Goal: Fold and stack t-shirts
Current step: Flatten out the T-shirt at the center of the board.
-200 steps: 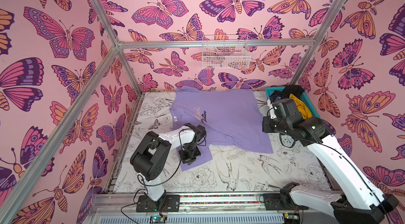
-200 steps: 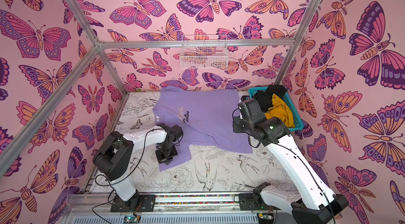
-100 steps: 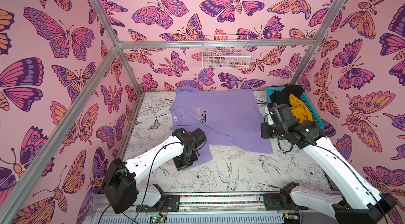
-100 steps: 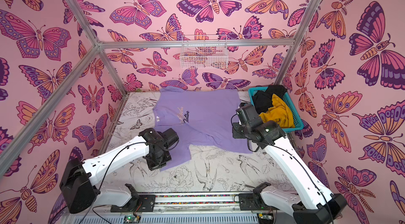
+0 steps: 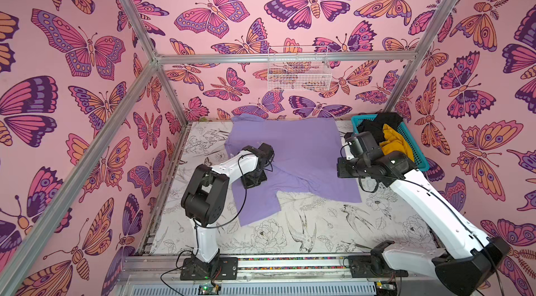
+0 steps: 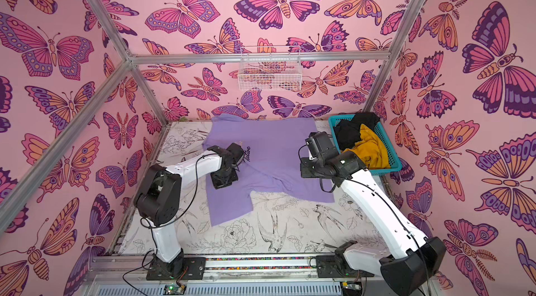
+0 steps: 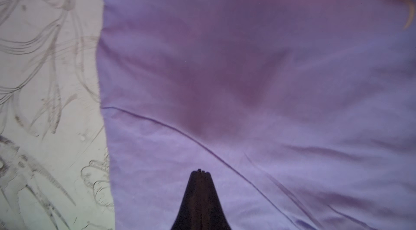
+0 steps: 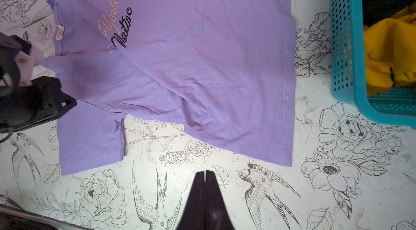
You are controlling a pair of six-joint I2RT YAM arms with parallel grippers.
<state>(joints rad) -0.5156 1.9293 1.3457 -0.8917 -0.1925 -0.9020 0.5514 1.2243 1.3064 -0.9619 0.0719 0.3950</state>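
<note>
The left end effector (image 7: 199, 172) and right end effector (image 8: 204, 173) were pressed together, empty; the left, low over the lavender t-shirt (image 7: 247, 82), could bunch cloth beneath it.

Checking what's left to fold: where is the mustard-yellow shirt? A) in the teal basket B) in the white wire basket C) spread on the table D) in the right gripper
A: the mustard-yellow shirt lies bunched in the teal basket beside the black shirt; only the lavender shirt is on the table.
</note>
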